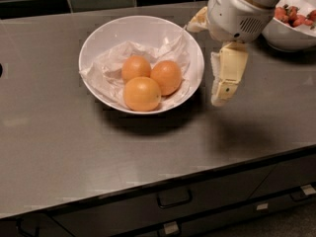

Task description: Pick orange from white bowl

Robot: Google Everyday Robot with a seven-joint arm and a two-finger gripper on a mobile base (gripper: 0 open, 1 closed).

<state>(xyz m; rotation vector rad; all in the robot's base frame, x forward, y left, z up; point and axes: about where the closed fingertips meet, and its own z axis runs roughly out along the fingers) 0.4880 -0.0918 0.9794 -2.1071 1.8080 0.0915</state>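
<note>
The white bowl [98, 38] lined with crumpled white paper sits on the dark counter at the centre. It holds three oranges. The orange [167, 77], deeper reddish-orange, lies at the right, touching the larger paler one [141, 94] in front and the smallest one [136, 67] behind. My gripper [206, 59] hangs just right of the bowl's right rim, above the counter, open and empty. One cream finger [227, 75] points down beside the bowl; the other [197, 21] shows at the bowl's back right rim.
A second white bowl [284, 37] with red fruit stands at the back right, partly behind my arm. The counter's front edge runs above drawers with handles [174, 199]. A dark tiled wall lies behind.
</note>
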